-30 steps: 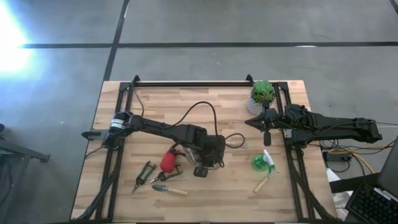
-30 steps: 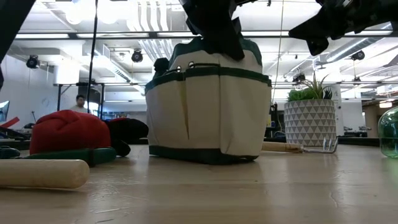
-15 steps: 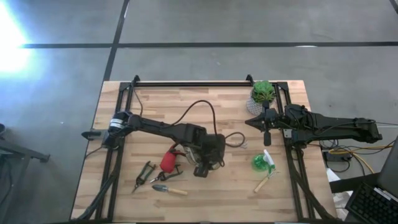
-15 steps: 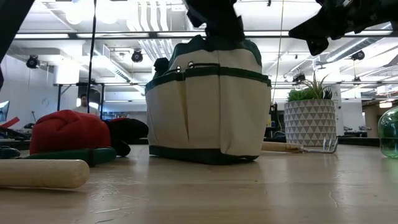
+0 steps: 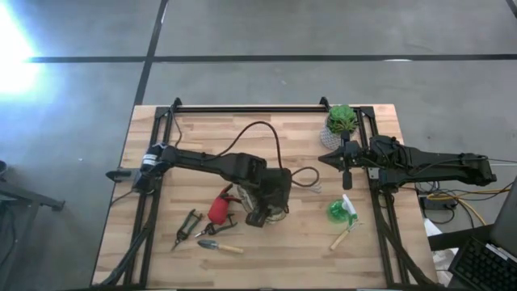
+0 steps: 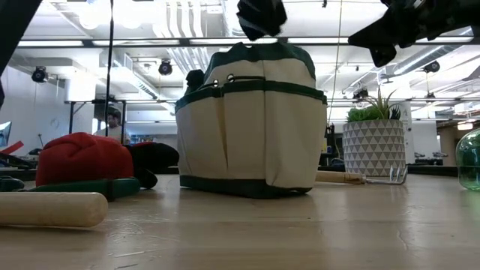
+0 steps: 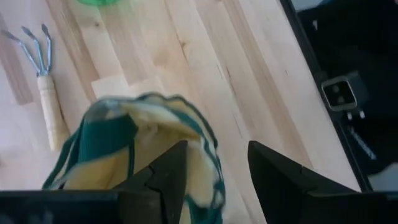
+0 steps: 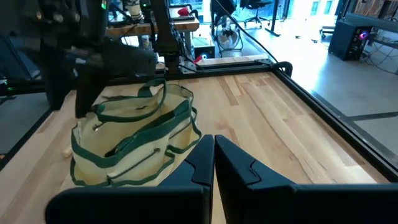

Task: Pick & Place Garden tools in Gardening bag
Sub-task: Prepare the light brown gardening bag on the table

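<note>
The beige gardening bag (image 6: pixel 251 124) with green trim stands upright on its base at mid-table, its mouth open (image 8: pixel 134 140). My left gripper (image 7: pixel 214 174) hangs open just above that mouth (image 6: pixel 261 15), with nothing between its fingers. On the table lie a red-and-black piece (image 5: pixel 218 210), dark pruners (image 5: pixel 190 222), a wooden-handled trowel (image 5: pixel 220 246), a round green spray bottle (image 5: pixel 339 212) and a wooden-handled fork (image 7: pixel 46 93). My right gripper (image 8: pixel 213 163) waits shut at the table's right side (image 5: pixel 346 174).
A green plant in a white patterned pot (image 5: pixel 341 120) stands at the far right corner (image 6: pixel 373 146). A black cable (image 5: pixel 258 137) loops over the far middle of the table. Bare wood lies near the front edge (image 6: pixel 300 232).
My left gripper has risen straight up out of the bag's mouth and now hangs clear above it. The bag stands where it was.
</note>
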`<state>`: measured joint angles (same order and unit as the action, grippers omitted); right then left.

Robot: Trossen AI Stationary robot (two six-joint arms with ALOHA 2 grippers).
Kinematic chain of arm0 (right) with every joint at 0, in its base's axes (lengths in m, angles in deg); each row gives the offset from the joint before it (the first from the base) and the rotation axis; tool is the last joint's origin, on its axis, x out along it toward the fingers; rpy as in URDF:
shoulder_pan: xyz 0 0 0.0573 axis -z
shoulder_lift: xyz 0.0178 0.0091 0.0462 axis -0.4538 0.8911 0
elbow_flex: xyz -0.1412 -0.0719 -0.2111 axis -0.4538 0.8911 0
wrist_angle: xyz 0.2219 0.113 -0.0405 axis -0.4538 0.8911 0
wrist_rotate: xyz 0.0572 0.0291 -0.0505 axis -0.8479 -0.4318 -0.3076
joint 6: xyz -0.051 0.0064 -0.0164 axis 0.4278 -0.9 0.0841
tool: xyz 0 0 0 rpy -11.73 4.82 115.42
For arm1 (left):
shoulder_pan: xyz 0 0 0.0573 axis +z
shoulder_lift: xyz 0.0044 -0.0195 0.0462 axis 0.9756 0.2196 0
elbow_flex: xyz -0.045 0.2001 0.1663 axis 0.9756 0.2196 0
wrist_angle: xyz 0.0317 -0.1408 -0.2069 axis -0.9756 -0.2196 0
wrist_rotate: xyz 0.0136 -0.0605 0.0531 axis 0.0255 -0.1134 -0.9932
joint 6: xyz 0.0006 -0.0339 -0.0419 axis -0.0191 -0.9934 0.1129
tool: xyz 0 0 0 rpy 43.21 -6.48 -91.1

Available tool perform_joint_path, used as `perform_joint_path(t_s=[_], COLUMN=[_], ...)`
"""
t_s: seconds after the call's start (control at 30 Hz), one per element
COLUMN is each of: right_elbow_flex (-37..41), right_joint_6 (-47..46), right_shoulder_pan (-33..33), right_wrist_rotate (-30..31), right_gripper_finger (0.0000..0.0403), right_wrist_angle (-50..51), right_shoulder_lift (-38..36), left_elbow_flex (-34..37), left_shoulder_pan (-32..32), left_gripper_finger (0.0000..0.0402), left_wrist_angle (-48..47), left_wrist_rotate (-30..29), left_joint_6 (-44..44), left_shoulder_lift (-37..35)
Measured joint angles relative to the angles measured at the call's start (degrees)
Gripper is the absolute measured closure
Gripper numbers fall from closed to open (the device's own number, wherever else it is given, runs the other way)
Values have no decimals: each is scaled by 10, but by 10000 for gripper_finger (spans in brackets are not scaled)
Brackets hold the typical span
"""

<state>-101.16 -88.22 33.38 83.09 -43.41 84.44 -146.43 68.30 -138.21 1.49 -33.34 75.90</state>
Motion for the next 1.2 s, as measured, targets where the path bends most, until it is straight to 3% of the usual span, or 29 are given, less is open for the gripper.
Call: perform_joint_path(t_s=[0.1, 0.33, 0.43, 0.87, 1.2], right_elbow_flex=[0, 0, 0, 0, 0], right_joint_6=[0, 0, 0, 0, 0], right_shoulder_pan=[0, 0, 0, 0, 0], right_wrist_rotate=[0, 0, 0, 0, 0], right_gripper_finger=[394, 394, 394, 394, 394], right_wrist_angle=[0, 0, 0, 0, 0], right_shoulder_lift=[0, 0, 0, 0, 0], left_elbow_flex=[-23, -28, -24, 7, 39], left_shoulder_pan=[2, 14, 24, 65, 86], left_gripper_finger=[233, 234, 237, 264, 339], left_wrist_angle=[-53, -141, -146, -163, -154], left_wrist_rotate=[-29, -199, -241, -241, -189], left_joint_6=[21, 32, 44, 61, 67], left_shoulder_lift=[0, -20, -23, -24, -24])
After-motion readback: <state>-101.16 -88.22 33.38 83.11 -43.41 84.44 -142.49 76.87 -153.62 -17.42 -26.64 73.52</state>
